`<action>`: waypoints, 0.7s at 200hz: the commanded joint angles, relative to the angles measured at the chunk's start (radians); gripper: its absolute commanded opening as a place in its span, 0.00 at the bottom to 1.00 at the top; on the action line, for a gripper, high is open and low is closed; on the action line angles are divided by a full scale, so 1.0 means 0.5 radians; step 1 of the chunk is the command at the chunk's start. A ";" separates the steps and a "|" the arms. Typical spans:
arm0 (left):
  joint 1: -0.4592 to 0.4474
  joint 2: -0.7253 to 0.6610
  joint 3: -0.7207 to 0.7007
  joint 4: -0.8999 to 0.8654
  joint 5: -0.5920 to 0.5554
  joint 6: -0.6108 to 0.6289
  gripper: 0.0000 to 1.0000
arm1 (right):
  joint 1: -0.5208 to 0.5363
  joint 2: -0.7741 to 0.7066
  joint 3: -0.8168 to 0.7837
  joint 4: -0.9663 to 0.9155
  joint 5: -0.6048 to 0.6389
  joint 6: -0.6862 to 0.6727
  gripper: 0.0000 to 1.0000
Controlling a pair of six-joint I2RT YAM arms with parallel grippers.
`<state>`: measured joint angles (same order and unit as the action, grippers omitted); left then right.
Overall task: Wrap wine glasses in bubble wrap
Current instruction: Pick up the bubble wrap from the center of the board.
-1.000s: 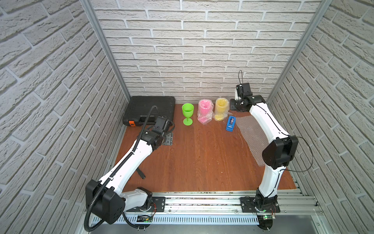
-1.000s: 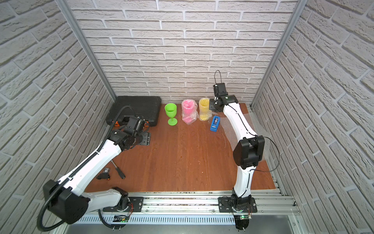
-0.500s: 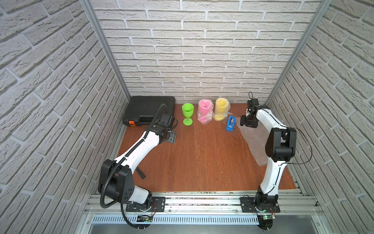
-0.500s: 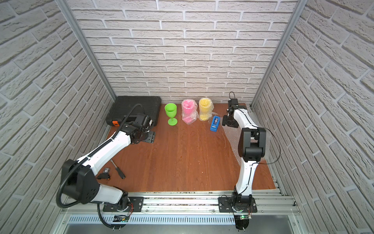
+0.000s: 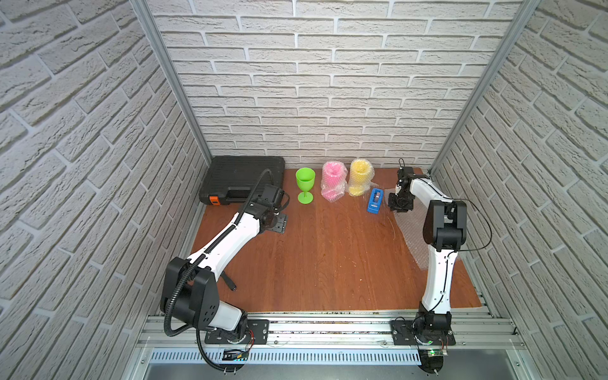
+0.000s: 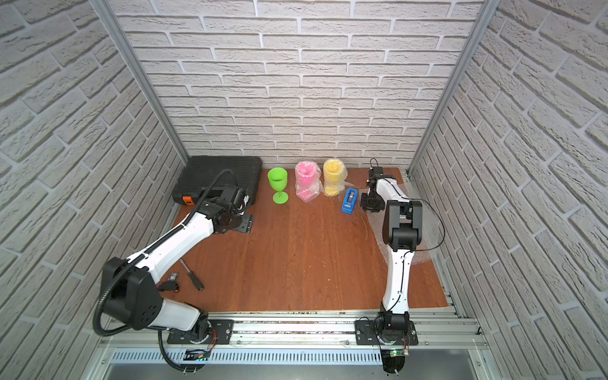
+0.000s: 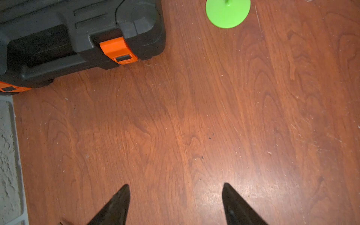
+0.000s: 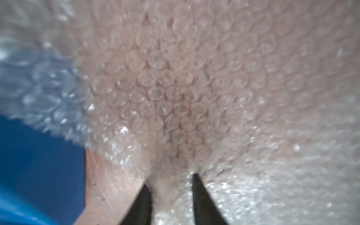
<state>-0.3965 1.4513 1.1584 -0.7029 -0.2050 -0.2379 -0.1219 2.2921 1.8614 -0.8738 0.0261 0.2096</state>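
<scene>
Three wine glasses stand in a row at the back. The lime green one (image 5: 305, 184) is bare; the pink one (image 5: 333, 181) and the yellow one (image 5: 360, 177) are each wrapped in bubble wrap. A loose sheet of bubble wrap (image 5: 411, 227) lies flat on the table's right side. My right gripper (image 5: 396, 205) is down at that sheet's far corner, and the right wrist view shows it (image 8: 169, 180) closing on a bunched fold of the film. My left gripper (image 5: 278, 222) hangs open and empty over bare wood (image 7: 176, 185), short of the green foot (image 7: 228, 11).
A blue tape dispenser (image 5: 375, 200) stands just left of my right gripper, touching the sheet's edge (image 8: 39, 165). A black tool case (image 5: 243, 179) with orange latches fills the back left corner. A screwdriver (image 6: 192, 279) lies near the left arm's base.
My right arm swung from above and to the right of the yellow glass forward and down onto the loose sheet, and its jaws opened, then began closing on the film. The left gripper edged toward the green glass.
</scene>
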 commanded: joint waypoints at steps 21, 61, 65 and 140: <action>0.015 -0.028 -0.025 0.022 -0.010 0.016 0.73 | -0.018 -0.177 -0.191 0.062 0.042 0.033 0.04; 0.015 -0.058 -0.034 0.034 -0.021 -0.007 0.73 | -0.011 -0.554 -0.439 0.097 0.011 0.070 0.03; 0.017 -0.063 -0.034 0.039 -0.022 -0.011 0.73 | -0.008 -0.600 -0.466 0.097 -0.015 0.072 0.03; 0.060 -0.148 -0.081 0.071 0.061 -0.221 0.72 | 0.675 -1.300 -0.968 0.190 -0.241 -0.154 0.03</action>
<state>-0.3775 1.4246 1.1458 -0.6968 -0.1951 -0.2909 0.0879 1.6989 1.4452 -0.7918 -0.0586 0.1764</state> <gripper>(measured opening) 0.724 0.047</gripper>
